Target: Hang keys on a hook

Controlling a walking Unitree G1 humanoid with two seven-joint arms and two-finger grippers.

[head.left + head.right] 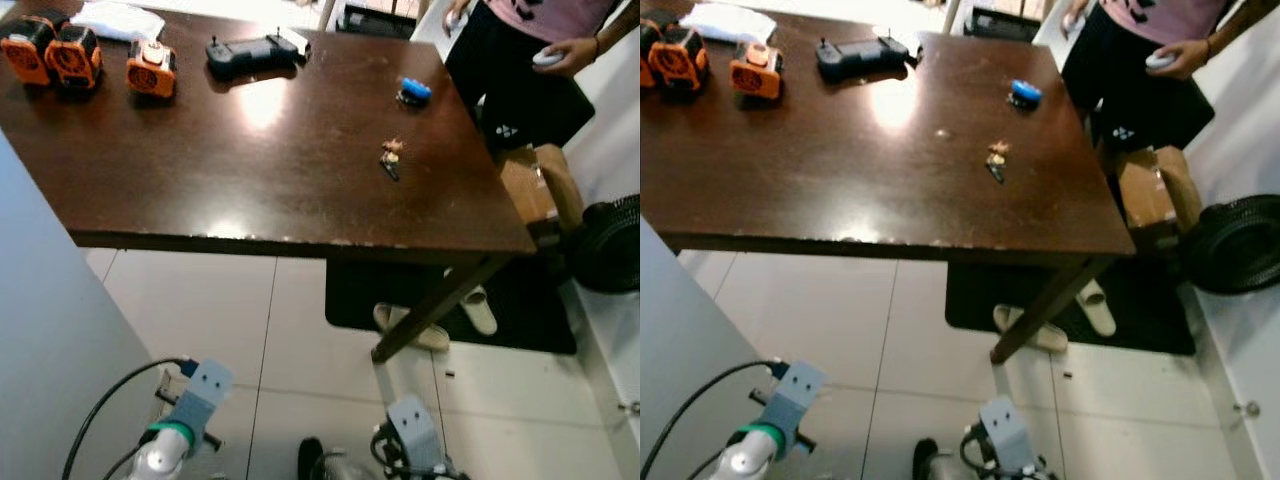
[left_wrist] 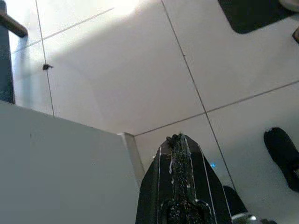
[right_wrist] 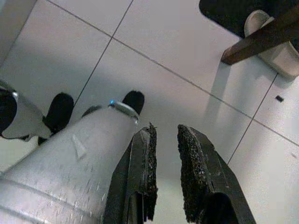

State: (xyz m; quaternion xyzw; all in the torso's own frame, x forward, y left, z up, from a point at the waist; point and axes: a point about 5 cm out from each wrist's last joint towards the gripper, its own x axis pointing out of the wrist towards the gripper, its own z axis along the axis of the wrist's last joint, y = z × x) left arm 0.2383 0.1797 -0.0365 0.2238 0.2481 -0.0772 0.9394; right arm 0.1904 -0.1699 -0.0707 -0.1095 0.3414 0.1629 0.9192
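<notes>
Right gripper [image 3: 166,172] hangs low over the tiled floor [image 3: 177,51], fingers slightly apart, holding nothing. Left gripper [image 2: 180,186] also hangs low beside a grey panel [image 2: 60,172], fingers pressed together. Keys [image 1: 390,157] lie on the dark table [image 1: 230,170], toward its right side, near a standing person [image 1: 530,60]

keys [image 1: 390,157] too small to count, person [image 1: 530,60] cropped (upper body), orange devices [image 1: 50,52] cut off
</notes>
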